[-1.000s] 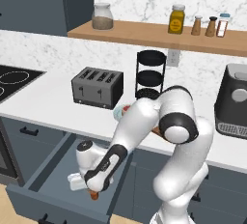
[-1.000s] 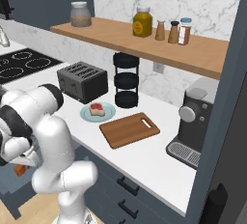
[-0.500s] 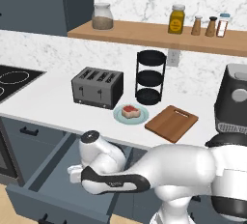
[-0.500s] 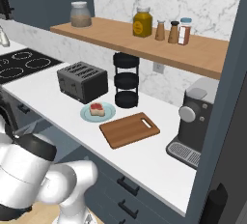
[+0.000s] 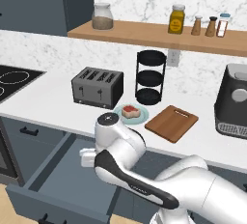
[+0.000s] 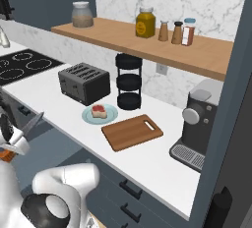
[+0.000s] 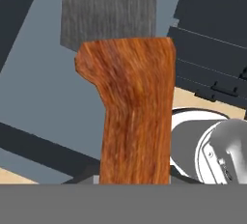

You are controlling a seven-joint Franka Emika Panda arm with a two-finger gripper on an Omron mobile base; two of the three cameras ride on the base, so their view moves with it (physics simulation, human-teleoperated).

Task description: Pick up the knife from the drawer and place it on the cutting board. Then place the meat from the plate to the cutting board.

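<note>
My gripper (image 6: 7,152) is shut on the knife at the left edge of the right base view. Its grey blade (image 6: 34,123) slants up to the right above the open drawer (image 5: 61,171). In the hand view the knife's orange-brown handle (image 7: 136,107) stands close between the jaws, with the blade (image 7: 108,10) beyond it. The brown cutting board (image 5: 171,122) (image 6: 132,131) lies bare on the counter. Left of it sits the pale plate (image 5: 141,118) (image 6: 110,115), with the red meat (image 5: 129,111) (image 6: 99,110) on it.
A toaster (image 5: 98,87) and a black tiered rack (image 5: 150,77) stand behind the plate. A coffee machine (image 5: 234,100) sits right of the board, and a hob (image 5: 12,80) is at the far left. A shelf (image 5: 159,35) with jars hangs above. My arm's white links cross above the drawer.
The arm has swung and folded over the drawer. The gripper has risen from low inside the drawer, carrying the knife up with it.
</note>
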